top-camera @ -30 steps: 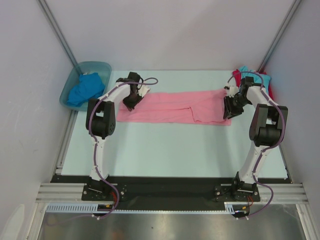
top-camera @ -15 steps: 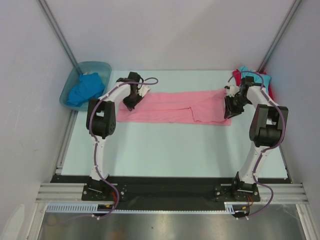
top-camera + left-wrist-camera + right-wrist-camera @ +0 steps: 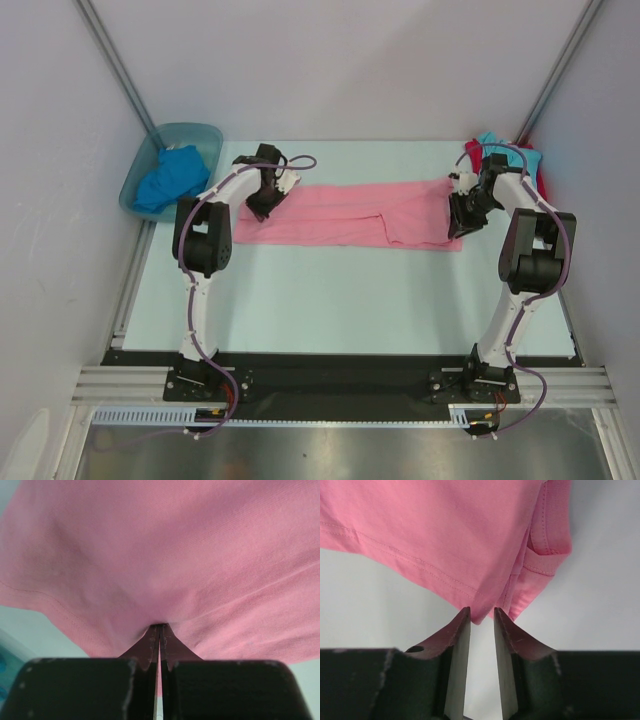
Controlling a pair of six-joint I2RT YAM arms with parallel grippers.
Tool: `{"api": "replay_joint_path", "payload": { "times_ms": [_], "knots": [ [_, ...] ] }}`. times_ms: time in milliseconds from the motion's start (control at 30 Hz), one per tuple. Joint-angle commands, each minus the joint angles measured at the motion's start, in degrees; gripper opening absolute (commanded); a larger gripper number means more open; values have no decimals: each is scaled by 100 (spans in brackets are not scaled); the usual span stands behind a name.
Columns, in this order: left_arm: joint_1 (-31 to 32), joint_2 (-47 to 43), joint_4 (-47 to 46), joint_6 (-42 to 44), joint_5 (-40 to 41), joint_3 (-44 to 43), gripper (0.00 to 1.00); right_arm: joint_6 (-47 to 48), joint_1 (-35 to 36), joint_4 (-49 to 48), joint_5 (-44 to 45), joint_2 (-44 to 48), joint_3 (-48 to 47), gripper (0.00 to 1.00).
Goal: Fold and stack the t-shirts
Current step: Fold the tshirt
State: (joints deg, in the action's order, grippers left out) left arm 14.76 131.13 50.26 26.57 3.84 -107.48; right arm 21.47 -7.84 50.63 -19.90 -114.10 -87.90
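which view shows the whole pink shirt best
Top external: the pink t-shirt lies spread full length. Left wrist shows only cloth pinched in the left gripper; right wrist only a hem corner at the right gripper.

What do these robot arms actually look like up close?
The left arm and right arm match: slim white tubes linked by chunky black joints. A thin purple cable loops along each. The fingers are black, flat and tapering, with pale scuffs.
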Motion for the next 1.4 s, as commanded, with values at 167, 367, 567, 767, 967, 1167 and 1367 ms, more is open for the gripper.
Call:
{"api": "replay_joint_path", "payload": {
  "times_ms": [167, 367, 567, 767, 967, 1167, 1367],
  "knots": [
    [18, 18, -69, 50, -129, -273, 1, -3, 19, -53, -49, 196, 106, 16],
    [9, 35, -78, 59, -137, -291, 0, -3, 19, -71, -49, 231, 115, 0],
    [0, 35, -78, 42, -146, -308, 0, 155, 71, 69, -216, 441, 63, 0],
    [0, 106, -78, 15, -173, -361, 0, 401, 80, 289, -523, 652, -69, 0],
    [0, 123, -78, -11, -190, -379, 0, 542, 72, 281, -717, 898, -70, 0],
    [-9, 123, -78, -20, -208, -370, 0, 577, 63, 271, -883, 969, -87, 0],
    [-9, 132, -87, -29, -208, -388, 0, 586, 37, 228, -1068, 1136, -105, 0]
  ]
}}
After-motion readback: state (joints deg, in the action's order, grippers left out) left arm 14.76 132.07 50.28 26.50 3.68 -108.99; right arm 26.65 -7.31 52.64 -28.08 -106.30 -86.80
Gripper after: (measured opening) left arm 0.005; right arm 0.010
